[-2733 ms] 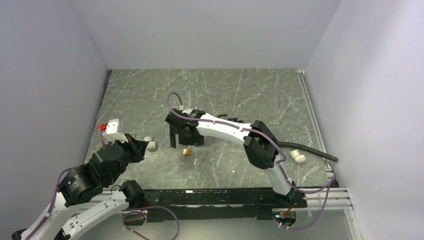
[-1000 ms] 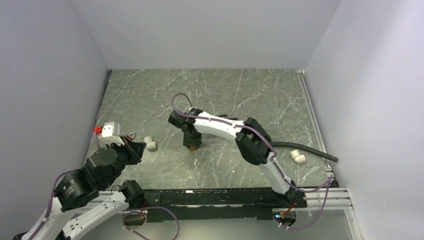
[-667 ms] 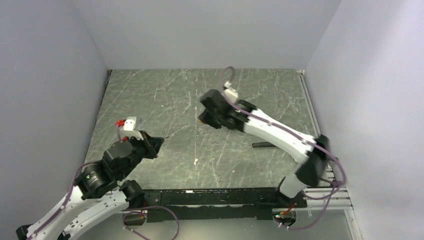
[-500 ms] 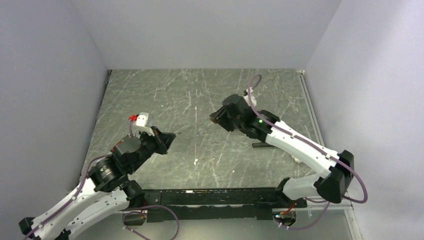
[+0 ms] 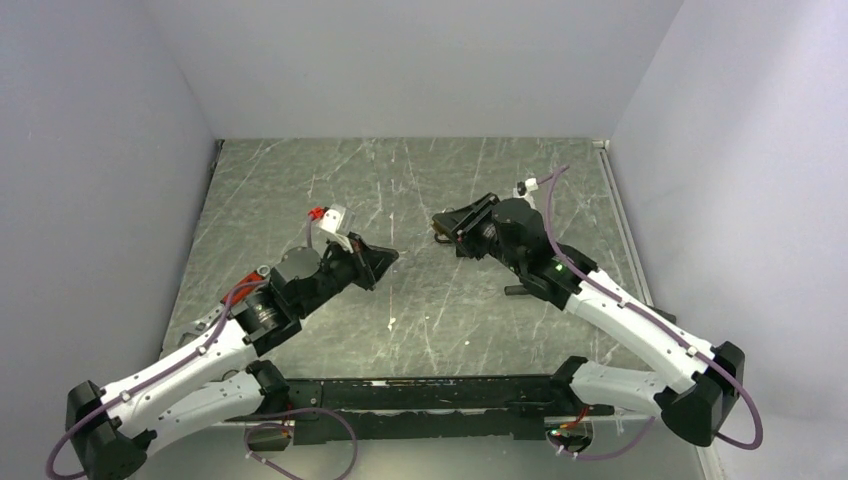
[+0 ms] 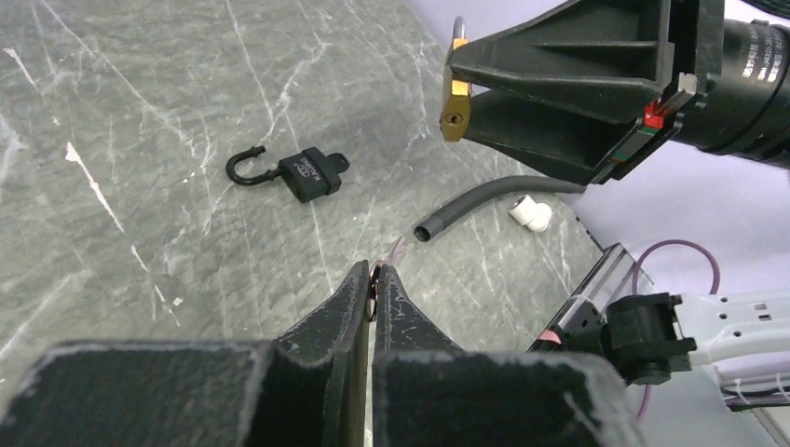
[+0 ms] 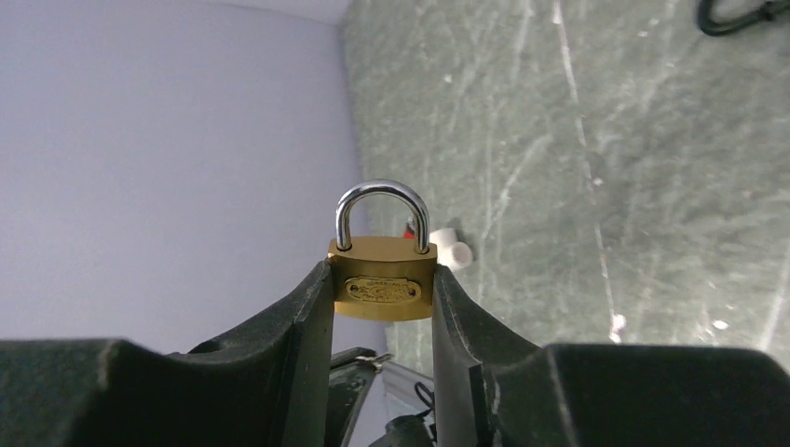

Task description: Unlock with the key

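Note:
My right gripper (image 5: 441, 229) is shut on the brass padlock (image 7: 383, 290) and holds it in the air over the table's middle. Its silver shackle (image 7: 382, 191) is closed. In the left wrist view the brass padlock (image 6: 454, 102) shows its keyhole end at the tip of the right fingers (image 6: 559, 56). My left gripper (image 5: 388, 257) is shut on the key (image 6: 395, 251). Only the silvery blade tip shows past the fingertips; the head is hidden between them. The blade tip points at the padlock, with a gap between them.
A black padlock (image 6: 303, 174) with its shackle open lies on the marble table (image 5: 300, 190). A black tube (image 6: 484, 197) and a white fitting (image 6: 529, 212) lie to its right. Another white fitting (image 7: 455, 248) lies near the left wall.
The right gripper closed on the brass padlock on the table, lifted it and swung right. The left arm stretched in from the left with the key, so both grippers now face each other.

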